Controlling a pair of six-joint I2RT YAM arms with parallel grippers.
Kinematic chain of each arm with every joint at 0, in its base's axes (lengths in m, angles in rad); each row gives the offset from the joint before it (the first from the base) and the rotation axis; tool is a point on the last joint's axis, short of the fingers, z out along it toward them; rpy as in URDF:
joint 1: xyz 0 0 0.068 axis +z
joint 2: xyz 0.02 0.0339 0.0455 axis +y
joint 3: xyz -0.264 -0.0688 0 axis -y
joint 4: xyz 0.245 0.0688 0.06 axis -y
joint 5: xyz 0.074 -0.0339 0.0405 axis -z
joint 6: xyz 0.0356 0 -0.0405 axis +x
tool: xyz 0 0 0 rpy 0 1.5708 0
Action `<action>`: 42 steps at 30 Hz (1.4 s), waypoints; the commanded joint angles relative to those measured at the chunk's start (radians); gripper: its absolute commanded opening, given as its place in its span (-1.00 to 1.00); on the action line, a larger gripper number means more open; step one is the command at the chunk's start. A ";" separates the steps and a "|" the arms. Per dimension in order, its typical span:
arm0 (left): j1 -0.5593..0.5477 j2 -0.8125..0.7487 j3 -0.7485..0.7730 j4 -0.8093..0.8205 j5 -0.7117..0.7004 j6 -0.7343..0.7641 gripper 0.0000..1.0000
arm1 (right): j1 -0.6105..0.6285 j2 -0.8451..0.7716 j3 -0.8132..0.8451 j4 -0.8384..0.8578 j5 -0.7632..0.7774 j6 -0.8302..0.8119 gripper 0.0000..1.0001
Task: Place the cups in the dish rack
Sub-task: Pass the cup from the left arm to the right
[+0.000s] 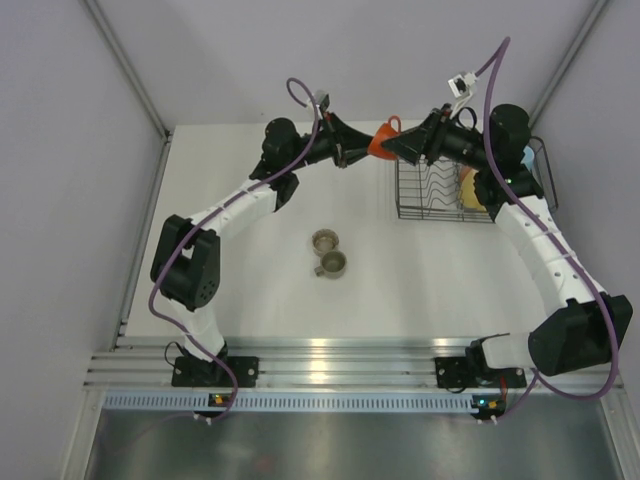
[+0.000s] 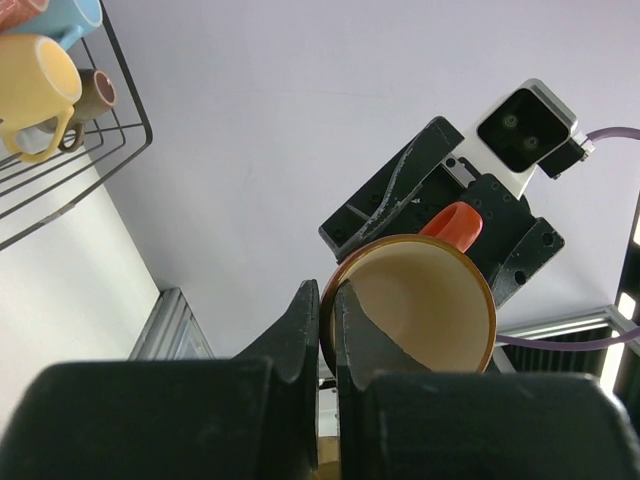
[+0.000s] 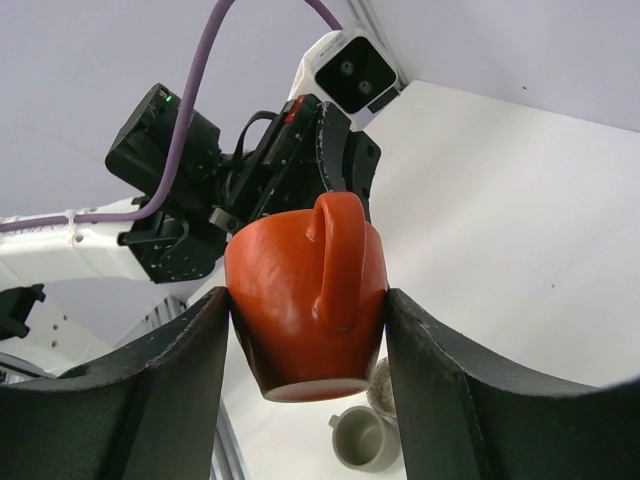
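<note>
While both arms meet over the far side of the table (image 1: 440, 280), you have the orange cup (image 3: 285, 285) caught between them in the air, just left of the dish rack (image 1: 420, 192). Your left gripper (image 2: 328, 318) is pinched shut on the rim, one finger inside the bowl and one outside. That thin hold leaves the cup's body free. Your right gripper (image 3: 308, 305) takes that free part: its fingers (image 3: 205, 345) press on opposite sides of the wall, and the handle faces its wrist camera between them. The cup's mouth is turned towards the left arm.

I read this as a handover, made so that the arm standing nearer the rack does the placing. Both grips look firm, so the cup is shared for now. Let the left pinch go only once you trust the right one, because a round wall between flat pads can slip or roll.

At the far right, the rack already holds a yellow cup (image 2: 35, 80), a light blue cup (image 2: 72, 16) and a brown cup (image 2: 97, 94). Two grey-olive cups (image 1: 328, 252) wait close together on the table, nearer to you.
</note>
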 commanded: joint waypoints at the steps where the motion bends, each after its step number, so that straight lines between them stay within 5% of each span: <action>1: -0.031 -0.027 0.019 0.151 0.008 -0.079 -1.00 | 0.001 0.010 0.037 0.031 0.018 -0.027 -1.00; 14: -0.040 -0.069 -0.084 0.363 -0.144 -0.191 -1.00 | -0.002 -0.011 0.005 0.057 0.003 0.013 -0.29; 25: -0.053 -0.061 -0.068 0.389 -0.185 -0.188 -1.00 | 0.001 -0.031 -0.035 0.077 -0.017 0.039 0.18; 35: -0.068 -0.043 -0.052 0.391 -0.190 -0.183 -1.00 | 0.003 -0.043 -0.047 0.091 -0.029 0.049 0.41; 42: -0.070 -0.049 -0.070 0.398 -0.188 -0.185 -1.00 | 0.003 -0.053 -0.047 0.097 -0.016 0.050 0.40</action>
